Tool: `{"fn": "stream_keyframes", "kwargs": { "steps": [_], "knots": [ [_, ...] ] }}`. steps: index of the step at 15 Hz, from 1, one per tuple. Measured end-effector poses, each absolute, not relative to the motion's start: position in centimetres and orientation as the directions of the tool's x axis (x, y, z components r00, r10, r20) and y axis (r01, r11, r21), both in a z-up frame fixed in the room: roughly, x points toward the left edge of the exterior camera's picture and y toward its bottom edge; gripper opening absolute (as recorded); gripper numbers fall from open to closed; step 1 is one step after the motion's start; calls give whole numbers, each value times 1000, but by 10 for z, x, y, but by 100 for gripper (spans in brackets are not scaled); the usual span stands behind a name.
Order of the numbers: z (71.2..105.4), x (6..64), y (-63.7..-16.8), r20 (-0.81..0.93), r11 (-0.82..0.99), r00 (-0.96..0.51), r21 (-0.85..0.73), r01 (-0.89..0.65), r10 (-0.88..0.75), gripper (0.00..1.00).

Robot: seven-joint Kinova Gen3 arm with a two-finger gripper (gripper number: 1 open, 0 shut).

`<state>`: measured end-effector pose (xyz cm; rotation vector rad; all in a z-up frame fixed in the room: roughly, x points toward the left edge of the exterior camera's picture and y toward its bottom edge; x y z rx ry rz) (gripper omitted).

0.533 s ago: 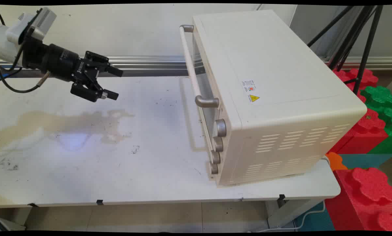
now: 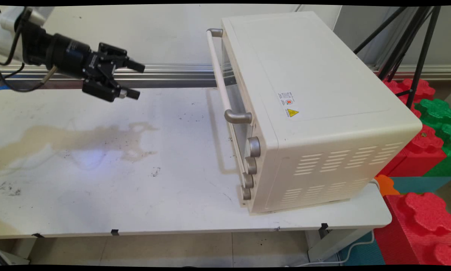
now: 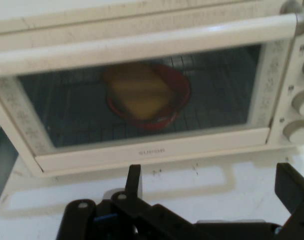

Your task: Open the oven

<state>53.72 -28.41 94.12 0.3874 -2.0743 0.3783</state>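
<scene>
Bowl (image 3: 148, 97) blurs behind oven (image 2: 308, 109) glass; gripper (image 2: 135, 81) gapes, empty.

White table bearing one appliance

A white rectangular table (image 2: 97, 203), marked by a pale brown shadow (image 2: 71, 139) on its left half and dark scuffs, is seen carrying a cream-coloured metal toaster oven (image 2: 315, 113) on its right end. The oven's glass door (image 3: 142, 95) is closed, and its pale bar handle (image 2: 219, 75) and four silver knobs (image 2: 249, 165) are turned toward the table's bare left part.
</scene>
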Motion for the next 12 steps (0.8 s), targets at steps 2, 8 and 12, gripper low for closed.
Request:
{"fn": "stream_keyframes", "kwargs": {
  "steps": [2,8,12],
  "knots": [
    [951,531,-289,874,900,-473,-115,-421,-110,100],
    [973,506,-313,903,896,-421,-119,-428,-81,100],
    [976,484,-331,914,897,-400,-114,-427,-74,100]
  ]
}}
